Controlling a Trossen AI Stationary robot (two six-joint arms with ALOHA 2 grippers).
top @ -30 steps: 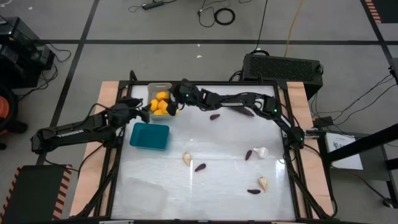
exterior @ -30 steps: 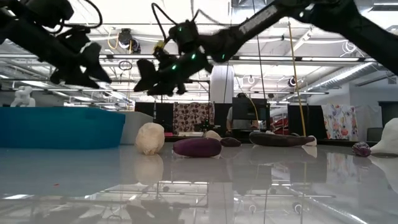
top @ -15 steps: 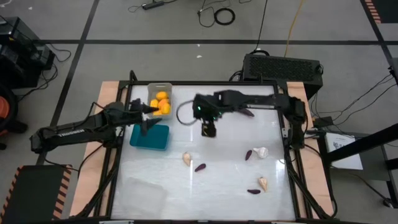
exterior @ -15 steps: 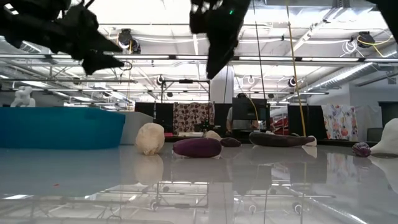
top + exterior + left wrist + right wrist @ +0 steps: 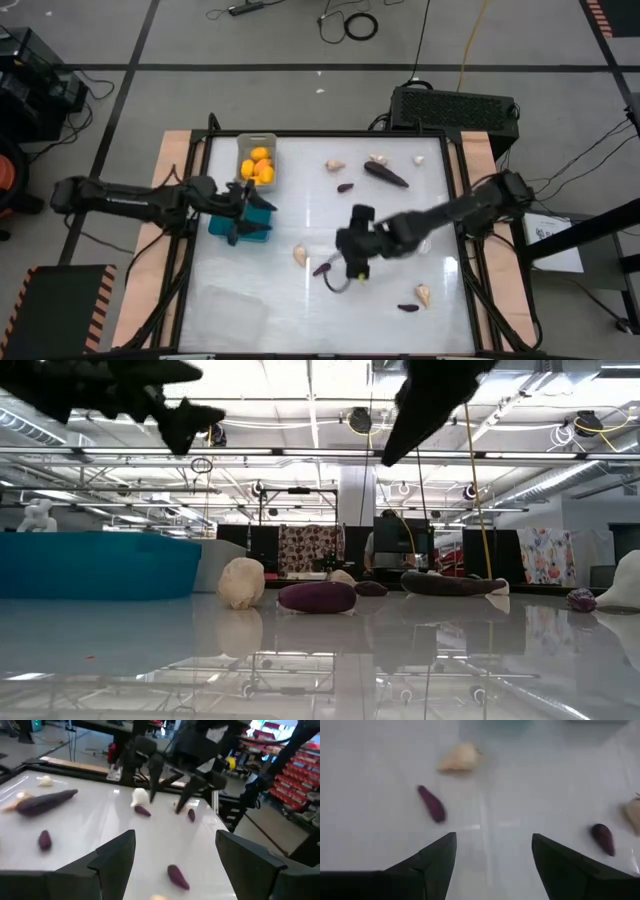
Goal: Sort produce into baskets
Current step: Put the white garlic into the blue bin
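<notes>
My right gripper (image 5: 352,272) is open and empty, above the table's middle, just right of a small purple eggplant (image 5: 322,268), which also shows in the right wrist view (image 5: 431,803). A cream bulb (image 5: 300,254) lies to that eggplant's left. My left gripper (image 5: 245,212) is open and empty over the teal basket (image 5: 232,228). The light grey basket (image 5: 257,150) at the far left holds several yellow-orange fruits (image 5: 260,165). A larger eggplant (image 5: 385,175) lies at the far side.
More cream bulbs (image 5: 335,165) and a small eggplant (image 5: 345,187) lie along the far side. Another eggplant (image 5: 408,308) and bulb (image 5: 423,294) lie near right. A faint clear basket (image 5: 232,305) sits near left. Bare table lies between them.
My right gripper has left the grey basket and swung toward the table's near edge and right, ending up over the middle beside the small eggplant. My left gripper has moved toward the near edge, from beside the grey basket to over the teal basket.
</notes>
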